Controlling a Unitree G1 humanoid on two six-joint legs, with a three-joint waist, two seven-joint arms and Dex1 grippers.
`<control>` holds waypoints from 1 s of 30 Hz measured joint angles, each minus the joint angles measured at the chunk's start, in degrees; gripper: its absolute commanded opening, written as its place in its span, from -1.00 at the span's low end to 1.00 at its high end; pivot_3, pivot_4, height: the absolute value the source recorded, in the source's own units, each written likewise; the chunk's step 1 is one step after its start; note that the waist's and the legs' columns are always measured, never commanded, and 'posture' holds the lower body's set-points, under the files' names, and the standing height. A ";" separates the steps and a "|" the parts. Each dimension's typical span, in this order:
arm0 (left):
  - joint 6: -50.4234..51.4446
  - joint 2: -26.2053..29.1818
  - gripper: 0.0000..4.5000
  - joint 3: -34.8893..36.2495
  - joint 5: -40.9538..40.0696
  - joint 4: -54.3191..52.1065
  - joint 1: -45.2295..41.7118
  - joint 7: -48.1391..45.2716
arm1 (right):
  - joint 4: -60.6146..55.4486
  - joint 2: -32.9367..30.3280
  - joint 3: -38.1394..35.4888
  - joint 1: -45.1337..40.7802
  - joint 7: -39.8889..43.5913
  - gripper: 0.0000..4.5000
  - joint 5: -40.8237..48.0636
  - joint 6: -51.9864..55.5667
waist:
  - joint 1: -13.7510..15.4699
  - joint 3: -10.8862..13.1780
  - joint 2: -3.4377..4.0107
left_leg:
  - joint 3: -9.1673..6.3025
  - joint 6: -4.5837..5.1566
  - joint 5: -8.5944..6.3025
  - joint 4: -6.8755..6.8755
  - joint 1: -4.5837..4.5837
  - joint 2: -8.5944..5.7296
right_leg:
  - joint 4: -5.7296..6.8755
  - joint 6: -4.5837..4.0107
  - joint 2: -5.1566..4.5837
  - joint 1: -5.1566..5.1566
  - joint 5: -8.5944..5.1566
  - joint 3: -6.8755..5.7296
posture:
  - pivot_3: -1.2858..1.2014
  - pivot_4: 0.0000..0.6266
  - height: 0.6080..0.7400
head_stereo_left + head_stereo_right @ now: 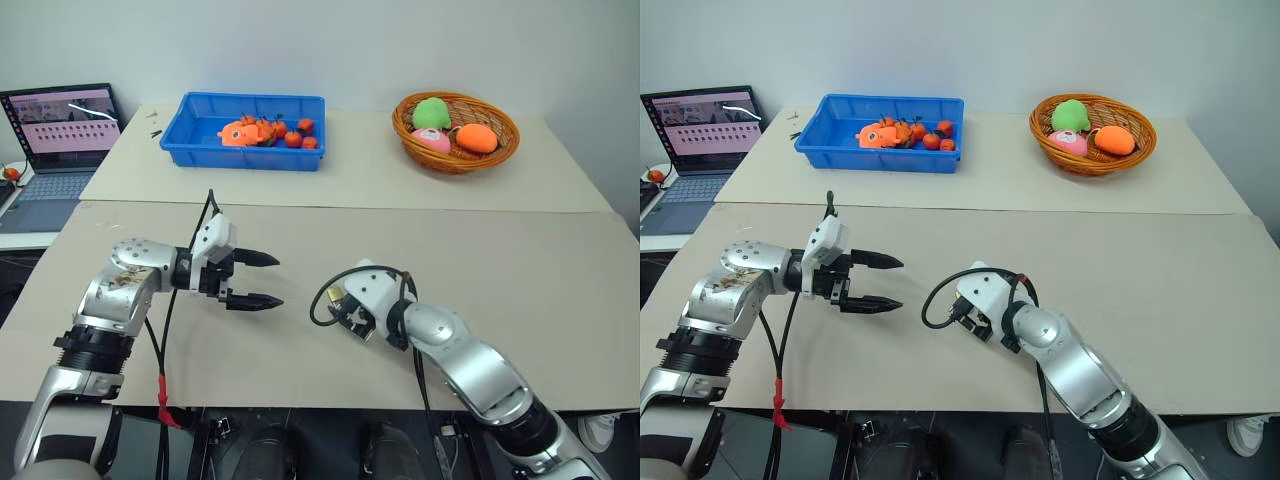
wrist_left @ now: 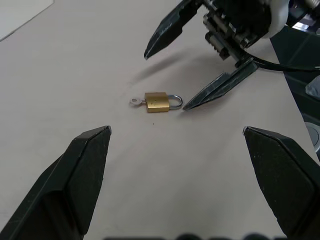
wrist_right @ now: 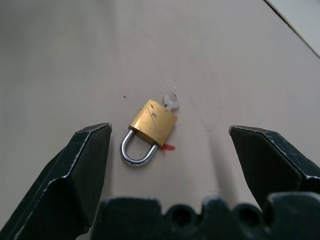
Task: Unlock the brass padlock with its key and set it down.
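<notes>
Both arms reach in low over the beige worktop [image 1: 520, 270], the nearest things to the head camera. Its far half carries a blue bin [image 1: 190, 145] of small orange fruits [image 1: 292, 139] and a wicker basket [image 1: 460, 160] of soft toys, with a laptop [image 1: 60, 140] off to the left; none of these bear on the task.

Next in size, the left gripper [image 1: 265, 280] hangs above the worktop with its two black fingers spread wide and nothing between them, aimed across at the other arm. The right gripper [image 2: 192, 67] is tipped down over the worktop, its jaws also wide apart and empty, one fingertip just beside the lock's shackle.

Smallest of all, the brass padlock [image 3: 153, 122] lies flat on the bare worktop between the two grippers, silvery shackle closed and toward the right gripper. The key [image 3: 171, 101] sticks out of the body's opposite end, apparently seated in the keyhole.

Judging by looks, the lock is light, rigid and smooth, so it will likely skid or spin under a sideways nudge. The flat brass faces look the surest hold; the thin key head needs a careful fingertip pinch.
</notes>
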 measured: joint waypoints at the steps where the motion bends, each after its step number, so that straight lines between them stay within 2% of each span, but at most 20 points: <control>1: 0.00 0.00 1.00 0.00 0.06 0.16 -0.02 -0.15 | 0.15 1.55 -0.23 0.00 -1.14 0.97 -0.43 0.95 | -0.05 0.00 0.00 | 0.00 0.00 0.00 0.00 0.00 0.00 | 0.05 0.00 0.01 0.00 0.00 -0.01 | 0.03 -0.52 0.28; 7: 0.00 0.01 1.00 -0.05 0.34 0.96 -0.23 -0.97 | -0.29 14.65 -7.03 0.67 -7.34 0.97 -0.73 8.46 | -0.27 0.00 0.00 | -0.02 -0.06 0.04 -0.04 0.00 0.02 | 0.08 0.01 0.05 -0.01 -0.01 -0.01 | 0.03 -0.52 0.28; 10: 0.00 0.00 1.00 -0.20 0.80 1.23 -0.94 -1.22 | -1.06 18.62 -8.15 1.28 -8.91 0.97 -0.59 10.65 | -0.22 0.00 0.01 | -0.02 -0.06 0.03 -0.07 0.00 0.00 | 0.06 0.01 0.04 -0.01 -0.01 -0.01 | 0.03 -0.52 0.28; 13: 0.00 -0.01 1.00 -0.38 0.99 1.98 -1.90 -1.45 | -1.10 19.86 -8.82 2.10 -9.87 0.97 -0.60 11.21 | -0.20 0.00 0.00 | -0.03 -0.06 0.03 -0.08 0.00 -0.01 | 0.05 0.02 0.04 -0.01 -0.02 -0.01 | 0.03 -0.52 0.28; 21: 0.01 -0.22 1.00 -0.84 1.98 3.21 -3.89 -1.85 | -1.11 18.47 -6.92 3.87 -11.85 0.97 -1.46 12.28 | -0.98 0.00 0.00 | -0.02 -0.12 0.07 -0.16 0.02 -0.02 | 0.06 0.01 0.09 -0.05 -0.02 0.00 | 0.03 -0.52 0.28; 30: 0.58 -0.38 1.00 -0.84 2.01 3.22 -3.92 -1.62 | 2.46 20.08 -6.41 6.18 -13.13 0.97 -1.50 7.11 | -1.69 -0.01 -0.01 | -0.02 -0.18 0.10 -0.14 0.21 0.02 | 0.05 0.01 0.08 0.04 -0.03 0.06 | 0.03 -0.52 0.28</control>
